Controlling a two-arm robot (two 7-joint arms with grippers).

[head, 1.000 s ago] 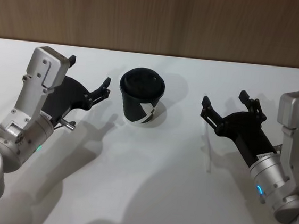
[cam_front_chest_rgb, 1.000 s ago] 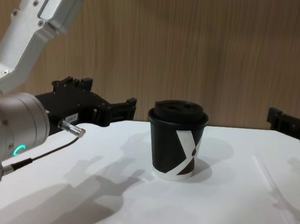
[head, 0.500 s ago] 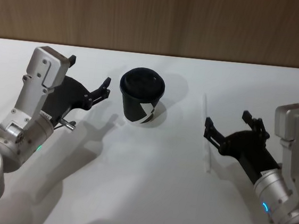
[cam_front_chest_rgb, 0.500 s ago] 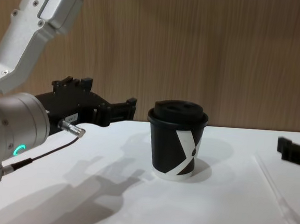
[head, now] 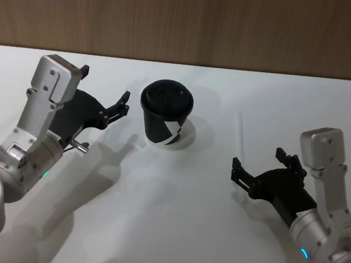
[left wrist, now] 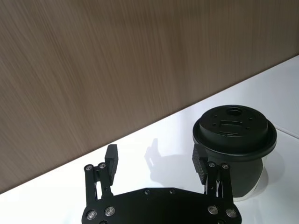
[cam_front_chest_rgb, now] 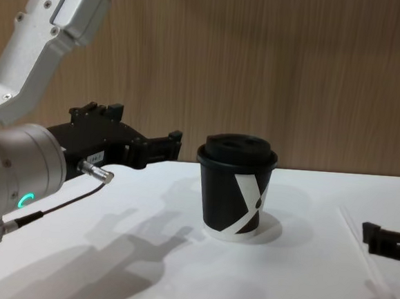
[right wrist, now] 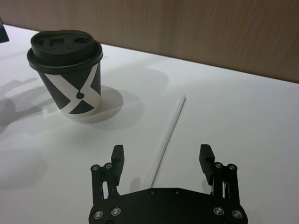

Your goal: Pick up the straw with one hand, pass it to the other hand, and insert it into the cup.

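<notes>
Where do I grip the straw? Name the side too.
Take the straw near its close end, straight down from above, jaws across its width. It lies flat on the table right of the cup, pointing away from the robot, so only its thin sides can be pinched. The right gripper hangs open over that end; the left gripper sits open beside the cup.

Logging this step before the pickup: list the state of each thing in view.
straw: lying flat on the table, not gripped.
cup: upright, lid on, no straw in it.
left claw: open, empty, beside the cup.
right claw: open, empty, lined up over the straw's near end.
</notes>
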